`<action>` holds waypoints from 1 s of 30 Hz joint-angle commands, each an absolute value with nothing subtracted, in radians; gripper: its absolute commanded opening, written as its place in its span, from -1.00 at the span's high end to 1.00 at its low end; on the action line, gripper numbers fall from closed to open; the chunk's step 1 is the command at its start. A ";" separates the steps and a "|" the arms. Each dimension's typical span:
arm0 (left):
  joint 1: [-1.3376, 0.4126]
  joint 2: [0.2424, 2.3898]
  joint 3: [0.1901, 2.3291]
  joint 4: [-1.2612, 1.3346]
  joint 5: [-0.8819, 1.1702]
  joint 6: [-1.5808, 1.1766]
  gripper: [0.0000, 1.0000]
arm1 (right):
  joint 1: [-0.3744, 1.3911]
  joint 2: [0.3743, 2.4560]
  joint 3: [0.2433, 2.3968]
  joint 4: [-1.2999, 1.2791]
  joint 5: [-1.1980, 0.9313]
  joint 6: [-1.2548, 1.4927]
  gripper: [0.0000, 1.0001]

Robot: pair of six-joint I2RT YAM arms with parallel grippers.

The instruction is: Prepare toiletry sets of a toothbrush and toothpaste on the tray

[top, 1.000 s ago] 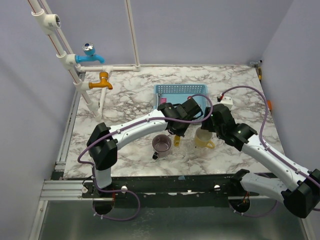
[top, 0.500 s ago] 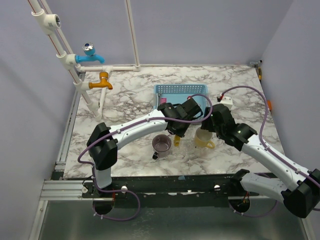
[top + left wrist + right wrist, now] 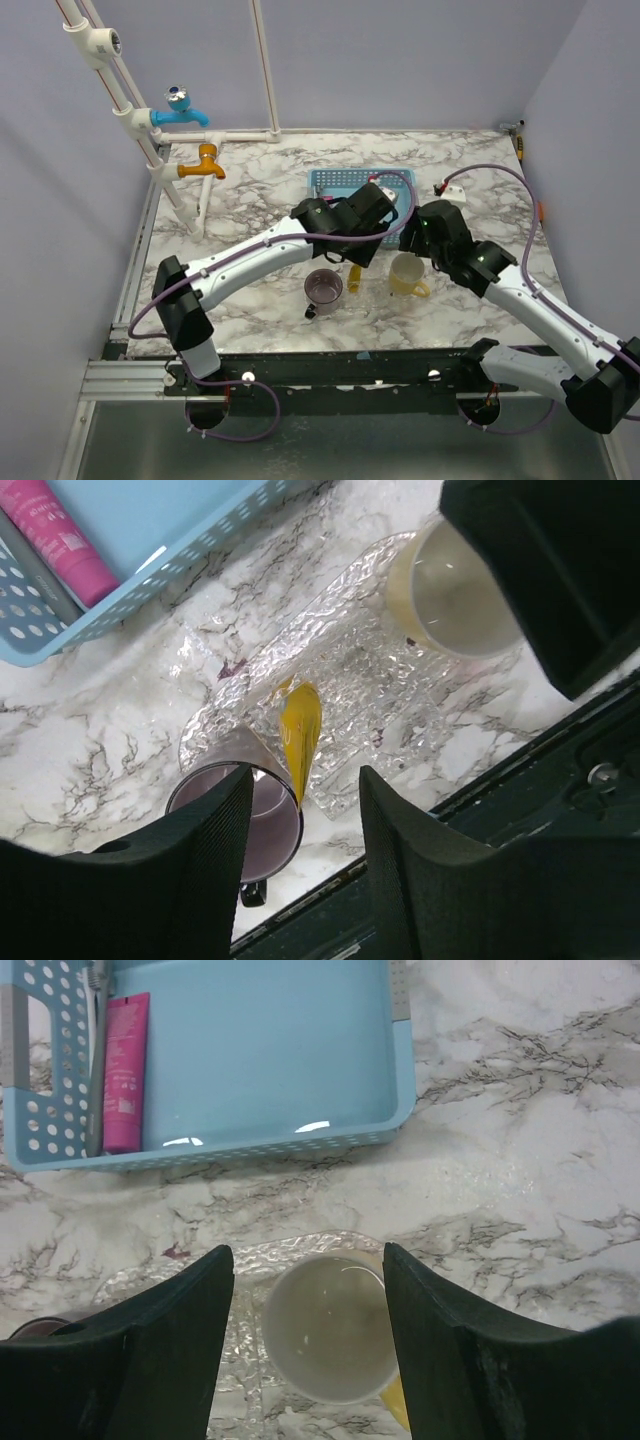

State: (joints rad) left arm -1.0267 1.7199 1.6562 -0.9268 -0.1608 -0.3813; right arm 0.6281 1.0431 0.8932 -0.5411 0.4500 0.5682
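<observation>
Item: yellow toothpaste point(image 3: 300, 730) lies on clear tray point(image 3: 370, 650) at worktop point(image 3: 250, 200) near edge, against mauve cup point(image 3: 245, 810).

Step, judged: 1st tube set down.
- L gripper point(image 3: 305, 810) above it: jaws apart, empty.
- R gripper point(image 3: 305, 1260) over cream mug point(image 3: 330, 1325): jaws apart, empty.

Next, prob.: fetch toothbrush point(image 3: 96, 1060) from basket point(image 3: 260, 1050).

Qty: 2 tubes, incl. pink toothpaste point(image 3: 124, 1070) in basket; 1 brush; 2 cups.

Blue basket point(image 3: 260, 1050), mauve cup point(image 3: 324, 288), cream mug point(image 3: 325, 1332), marble tbl point(image 3: 260, 180)
</observation>
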 commanded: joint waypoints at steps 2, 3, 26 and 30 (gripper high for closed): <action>-1.023 1.608 1.707 -0.941 -0.148 -0.390 0.00 | 0.623 1.068 0.956 -0.541 0.409 0.567 -0.31; -1.023 1.591 1.709 -0.941 -0.154 -0.391 -0.03 | 0.624 1.075 0.968 -0.538 0.405 0.566 -0.31; -0.976 1.092 1.356 -0.853 -0.327 -0.397 -0.63 | 0.624 1.510 1.254 -0.413 0.214 0.547 -0.30; -0.962 1.000 1.279 -0.851 -0.332 -0.392 -0.74 | 0.624 1.608 1.324 -0.406 0.179 0.553 -0.33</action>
